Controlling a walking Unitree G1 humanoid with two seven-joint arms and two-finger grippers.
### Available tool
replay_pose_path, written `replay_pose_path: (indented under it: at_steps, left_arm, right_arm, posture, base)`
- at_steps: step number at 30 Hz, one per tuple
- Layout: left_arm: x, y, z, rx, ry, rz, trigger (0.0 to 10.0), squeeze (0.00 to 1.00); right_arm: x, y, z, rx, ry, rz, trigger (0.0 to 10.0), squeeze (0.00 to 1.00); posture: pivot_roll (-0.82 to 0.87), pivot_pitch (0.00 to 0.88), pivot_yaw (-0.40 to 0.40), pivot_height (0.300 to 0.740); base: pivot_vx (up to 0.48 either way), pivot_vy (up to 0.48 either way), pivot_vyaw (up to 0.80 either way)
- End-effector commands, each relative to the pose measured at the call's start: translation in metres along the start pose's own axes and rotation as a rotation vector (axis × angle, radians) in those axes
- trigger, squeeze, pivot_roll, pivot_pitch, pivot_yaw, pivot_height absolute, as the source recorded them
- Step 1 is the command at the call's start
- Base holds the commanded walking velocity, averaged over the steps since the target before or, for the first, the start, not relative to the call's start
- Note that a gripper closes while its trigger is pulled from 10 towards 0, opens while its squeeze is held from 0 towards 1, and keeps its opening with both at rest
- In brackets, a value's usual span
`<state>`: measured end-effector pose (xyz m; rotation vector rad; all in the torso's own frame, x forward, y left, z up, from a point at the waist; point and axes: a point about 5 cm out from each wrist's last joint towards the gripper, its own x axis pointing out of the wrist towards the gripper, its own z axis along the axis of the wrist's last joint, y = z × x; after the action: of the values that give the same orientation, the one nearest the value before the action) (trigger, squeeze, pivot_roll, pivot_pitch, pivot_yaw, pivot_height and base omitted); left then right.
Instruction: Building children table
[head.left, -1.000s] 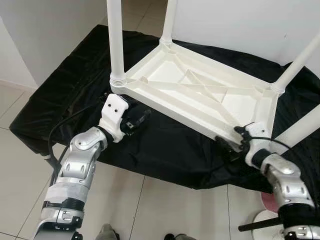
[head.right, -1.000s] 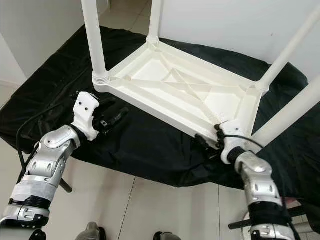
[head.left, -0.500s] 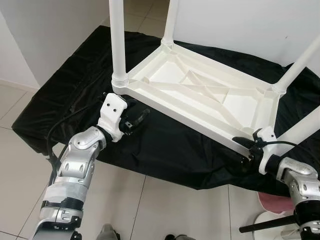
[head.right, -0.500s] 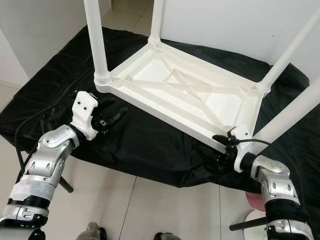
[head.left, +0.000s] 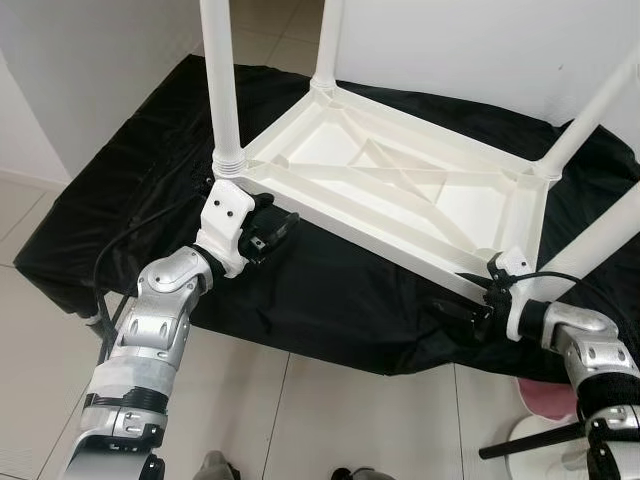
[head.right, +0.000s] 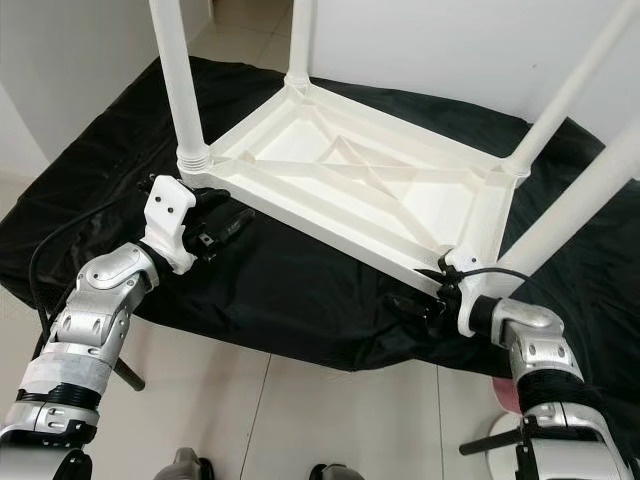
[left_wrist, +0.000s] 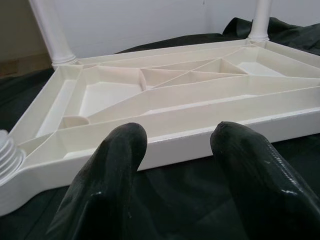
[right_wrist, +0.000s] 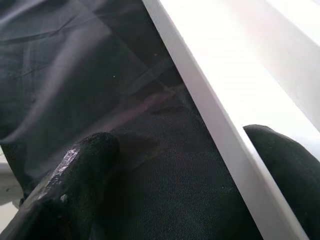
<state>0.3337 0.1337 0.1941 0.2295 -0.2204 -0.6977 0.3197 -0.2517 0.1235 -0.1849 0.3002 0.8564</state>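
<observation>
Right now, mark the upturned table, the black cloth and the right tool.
upturned table (head.left: 400, 195): left eye view, ribbed underside.
black cloth (head.left: 330, 290): left eye view, near front edge.
right tool (head.left: 468, 310): left eye view, between fingertips.

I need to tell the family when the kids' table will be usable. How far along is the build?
Done: the white table lies upside down on the black cloth with four legs standing in its corners. In hand: the right tool straddles the near rim by one corner, fingers open, and the left tool is open just short of the rim near the other near corner. Left: probably gripping and turning it upright.
</observation>
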Motion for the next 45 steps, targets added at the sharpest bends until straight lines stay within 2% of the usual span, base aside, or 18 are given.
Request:
replay_pose_path:
  at_steps: [1,7,10,14,17,20,23,24,26,27,31,33,34,35,36,37,40,45]
  left_arm:
    - [0.000,0.004,0.000,0.005,0.010,0.071,10.0,0.00]
    - [-0.002,0.004,-0.001,0.007,0.013,0.078,10.0,0.00]
    - [-0.007,0.005,-0.002,0.008,0.019,0.092,10.0,0.00]
    - [-0.009,0.006,-0.001,0.008,0.021,0.097,10.0,0.00]
    - [-0.010,0.007,-0.001,0.008,0.023,0.097,10.0,0.00]
    - [-0.010,0.006,-0.002,0.007,0.028,0.092,10.0,0.00]
    - [-0.009,0.006,-0.001,0.007,0.029,0.089,10.0,0.00]
    - [-0.009,0.005,-0.002,0.005,0.032,0.083,10.0,0.00]
    - [-0.010,0.005,-0.002,0.005,0.034,0.080,10.0,0.00]
    - [-0.009,0.004,-0.003,0.004,0.038,0.074,10.0,0.00]
    - [-0.009,0.004,-0.003,0.004,0.040,0.068,10.0,0.00]
    - [-0.008,0.002,-0.003,0.002,0.045,0.051,10.0,0.00]
    - [-0.008,0.002,-0.003,0.002,0.045,0.051,10.0,0.00]
    - [-0.009,0.001,-0.004,0.007,0.048,0.038,10.0,0.00]
    - [-0.009,0.001,-0.004,0.007,0.048,0.038,10.0,0.00]
    - [-0.010,0.000,-0.004,0.010,0.050,0.029,10.0,0.00]
    - [-0.011,0.000,-0.004,0.012,0.054,0.022,10.0,0.00]
    - [-0.019,0.003,-0.010,0.059,0.097,-0.039,10.0,0.00]
  right_arm:
    - [0.017,0.016,-0.006,0.000,0.058,0.194,10.0,0.00]
    - [0.022,0.018,-0.004,-0.009,0.062,0.220,10.0,0.00]
    - [0.039,0.027,-0.002,-0.047,0.071,0.293,10.0,0.00]
    - [0.049,0.033,-0.002,-0.083,0.095,0.335,10.0,0.00]
    - [0.050,0.034,-0.003,-0.100,0.107,0.337,10.0,0.00]
    - [0.048,0.028,-0.004,-0.110,0.106,0.258,10.0,0.00]
    - [0.044,0.020,-0.004,-0.110,0.067,0.158,10.0,0.00]
    - [0.039,0.013,-0.004,-0.106,0.014,0.046,10.0,0.00]
    - [0.037,0.011,-0.004,-0.106,-0.003,0.009,10.0,0.00]
    - [0.033,0.006,-0.003,-0.102,-0.042,-0.068,10.0,0.00]
    - [0.031,0.003,-0.002,-0.086,-0.073,-0.131,10.0,0.00]
    - [0.030,0.000,0.008,-0.039,-0.230,-0.235,10.0,0.00]
    - [0.030,0.000,0.008,-0.039,-0.230,-0.235,10.0,0.00]
    - [0.032,0.001,0.015,0.015,-0.341,-0.267,10.0,0.00]
    - [0.032,0.001,0.015,0.015,-0.341,-0.267,10.0,0.00]
    - [0.032,0.002,0.020,0.052,-0.415,-0.285,10.0,0.00]
    - [0.033,0.006,0.022,0.036,-0.458,-0.293,10.0,0.00]
    - [0.044,0.028,0.020,0.016,-0.517,-0.301,10.0,0.00]
  posture:
    - [0.09,0.113,-0.077,0.740]
    - [0.10,0.116,-0.082,0.740]
    - [0.13,0.130,-0.088,0.740]
    - [0.13,0.136,-0.079,0.740]
    - [0.12,0.136,-0.078,0.740]
    - [0.13,0.139,-0.073,0.740]
    - [0.12,0.143,-0.069,0.740]
    - [0.12,0.145,-0.062,0.740]
    - [0.11,0.147,-0.056,0.740]
    - [0.11,0.148,-0.052,0.740]
    - [0.11,0.150,-0.047,0.740]
    - [0.11,0.153,-0.037,0.740]
    - [0.11,0.153,-0.037,0.740]
    - [0.11,0.154,-0.036,0.740]
    - [0.11,0.154,-0.036,0.740]
    - [0.11,0.154,-0.036,0.740]
    - [0.11,0.157,-0.032,0.740]
    - [0.11,0.159,-0.019,0.740]
  base:
    - [0.000,0.000,0.00]
    - [0.000,0.000,0.00]
    - [0.000,0.000,0.00]
    - [0.000,0.000,0.00]
    - [0.000,0.000,0.00]
    - [0.000,0.000,0.00]
    - [0.000,0.000,0.00]
    - [0.000,0.000,0.00]
    - [0.000,0.000,0.00]
    - [0.000,0.000,0.00]
    - [0.000,0.000,0.00]
    - [0.000,0.000,0.00]
    - [0.000,0.000,0.00]
    - [0.000,0.000,0.00]
    - [0.000,0.000,0.00]
    - [0.000,0.000,0.00]
    - [0.000,0.000,0.00]
    - [0.000,0.000,0.00]
